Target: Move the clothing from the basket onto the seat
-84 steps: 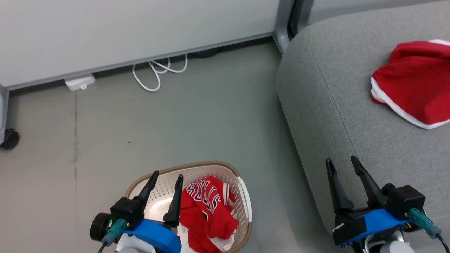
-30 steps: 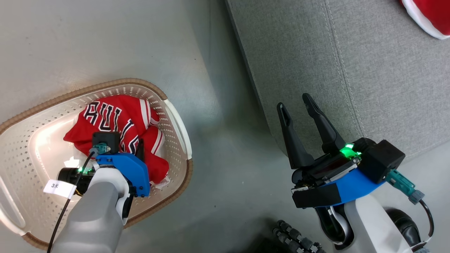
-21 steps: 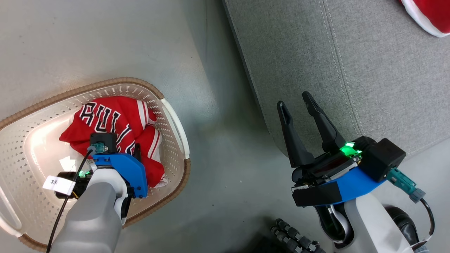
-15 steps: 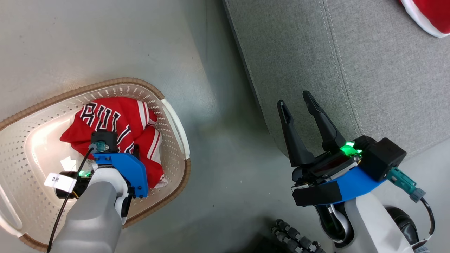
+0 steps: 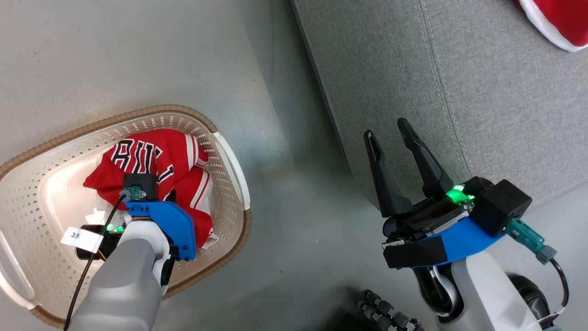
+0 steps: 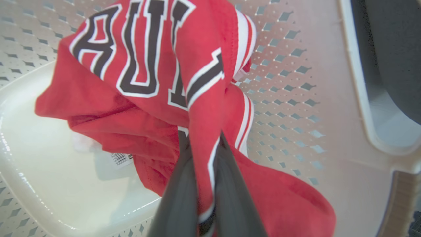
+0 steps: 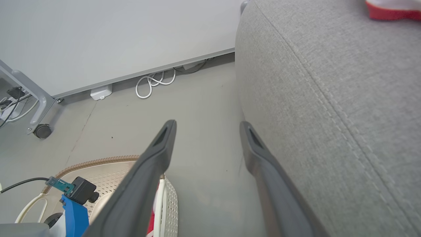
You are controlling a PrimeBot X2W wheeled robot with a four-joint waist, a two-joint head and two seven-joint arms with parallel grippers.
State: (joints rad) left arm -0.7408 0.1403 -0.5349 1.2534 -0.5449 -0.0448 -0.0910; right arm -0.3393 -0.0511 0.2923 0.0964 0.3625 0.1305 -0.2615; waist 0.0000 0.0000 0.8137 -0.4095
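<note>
My left gripper point(image 6: 201, 140) is clamped, fingers point(image 6: 177, 184) tight, on a thin fold of the red jersey point(image 6: 131, 108) down in the basket point(image 6: 289, 98), right gripper point(image 5: 386, 128) gaping empty by the seat point(image 5: 459, 92), and I fear that fold slipping free as I lift.

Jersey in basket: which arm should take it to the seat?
Left. The left gripper is shut on a fold of the jersey inside the basket, likely ready to lift. The right gripper is open, empty, at the seat edge.
</note>
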